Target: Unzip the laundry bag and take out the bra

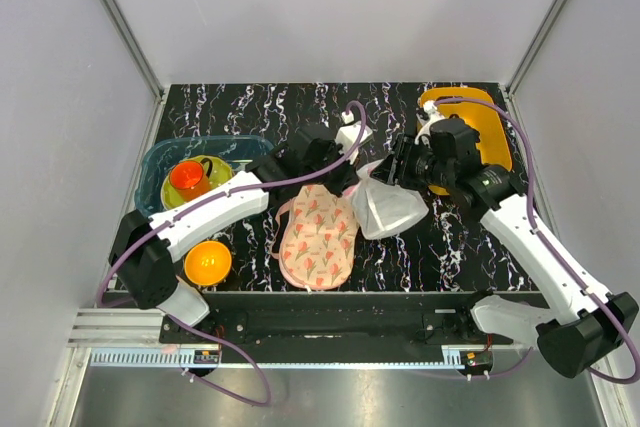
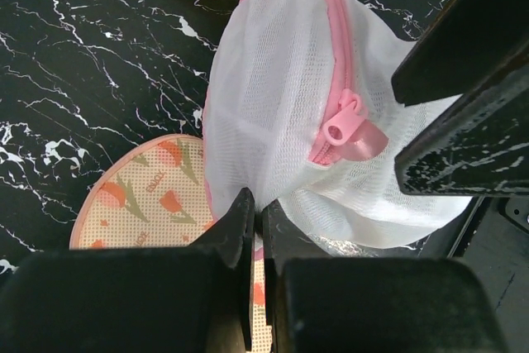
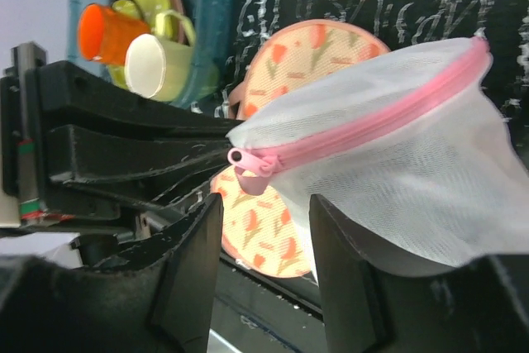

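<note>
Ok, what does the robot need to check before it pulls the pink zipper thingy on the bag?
1. Left gripper holding the laundry bag: ok, it is shut on the mesh edge.
2. Right gripper open and ready: ok, its jaws stand apart.
3. Zipper pull inside the right gripper's gap: not ok, it sits just above the gap and is not gripped.
4. Zipper open: not ok, it looks zipped shut.
5. Bra inside the bag: cannot tell, the mesh hides what is within.
</note>
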{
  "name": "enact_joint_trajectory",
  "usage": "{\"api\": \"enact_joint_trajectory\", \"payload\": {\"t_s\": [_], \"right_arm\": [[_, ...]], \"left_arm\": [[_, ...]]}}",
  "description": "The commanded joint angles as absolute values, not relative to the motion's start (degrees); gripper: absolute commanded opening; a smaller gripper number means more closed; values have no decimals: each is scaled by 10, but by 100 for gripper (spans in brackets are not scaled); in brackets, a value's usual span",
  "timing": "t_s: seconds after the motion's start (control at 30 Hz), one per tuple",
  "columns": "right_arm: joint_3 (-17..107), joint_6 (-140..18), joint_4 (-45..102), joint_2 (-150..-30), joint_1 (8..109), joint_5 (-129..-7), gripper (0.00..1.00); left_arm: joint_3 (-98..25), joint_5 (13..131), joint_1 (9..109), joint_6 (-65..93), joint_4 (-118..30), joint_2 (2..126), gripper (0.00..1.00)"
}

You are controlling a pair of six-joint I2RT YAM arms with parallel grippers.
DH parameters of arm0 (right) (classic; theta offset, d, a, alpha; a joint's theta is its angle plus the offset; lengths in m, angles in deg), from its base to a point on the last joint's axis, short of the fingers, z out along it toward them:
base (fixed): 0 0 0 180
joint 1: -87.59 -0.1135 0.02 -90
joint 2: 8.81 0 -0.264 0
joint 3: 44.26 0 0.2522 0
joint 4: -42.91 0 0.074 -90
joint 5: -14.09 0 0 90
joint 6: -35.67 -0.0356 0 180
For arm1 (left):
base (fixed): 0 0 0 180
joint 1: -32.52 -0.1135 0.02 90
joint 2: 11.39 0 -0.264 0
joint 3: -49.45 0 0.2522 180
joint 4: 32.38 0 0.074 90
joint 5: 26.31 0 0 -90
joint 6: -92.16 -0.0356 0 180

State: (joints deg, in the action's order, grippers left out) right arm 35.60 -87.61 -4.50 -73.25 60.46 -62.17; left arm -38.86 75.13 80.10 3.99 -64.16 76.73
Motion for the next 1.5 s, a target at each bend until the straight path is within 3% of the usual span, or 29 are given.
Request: {"api": "enact_joint_trajectory", "payload": {"t_s": [0.0,0.3,0.73,1.0,1.17,1.47], "right_arm": [[412,-846,-103,-748,579,-749,59],[419,-847,-88,-774,563,-756,65],[419,-849,-59,-779,539,-756,66],[375,-885,-52,-730,539,-895,63],[341,-894,-42,-669,539,-959,66],[338,-908,1,-682,539,-824,62]], "left_arm": [[-430,734,803,46,-632,759,0],[-448,737,805,58,-659,763,0],[-456,737,810,58,-673,764,0],[-447,728,810,55,-679,757,0],[-443,732,811,59,-679,755,0],[-436,731,811,61,-679,753,0]]}}
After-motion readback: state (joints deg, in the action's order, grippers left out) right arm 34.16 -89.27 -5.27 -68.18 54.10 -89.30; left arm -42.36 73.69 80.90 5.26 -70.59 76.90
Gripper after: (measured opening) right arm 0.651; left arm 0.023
